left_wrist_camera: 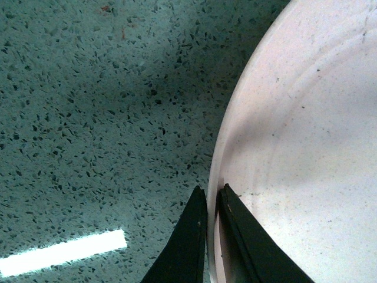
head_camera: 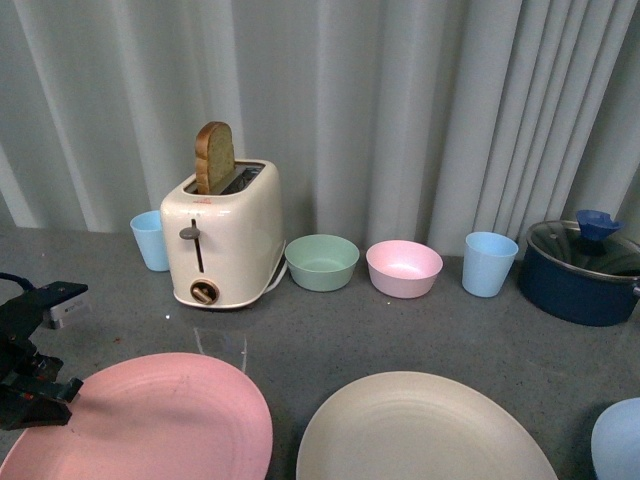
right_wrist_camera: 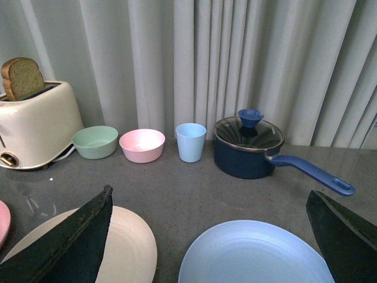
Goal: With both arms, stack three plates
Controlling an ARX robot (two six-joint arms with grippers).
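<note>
While the left claw [left_wrist_camera: 212,197] pinches the rim of the round matte pink plastic plate [head_camera: 160,420] on the tabletop [head_camera: 330,320] and the right claw [right_wrist_camera: 209,194] hangs spread over the light blue plate [right_wrist_camera: 253,253], a lift onto the cream plate [head_camera: 420,430] seems next.

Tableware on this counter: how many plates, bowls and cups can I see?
Plates: 3, pink plate, cream plate, light blue plate
Bowls: 2, green bowl, pink bowl
Cups: 2, left blue cup, right blue cup
Total: 7
</note>
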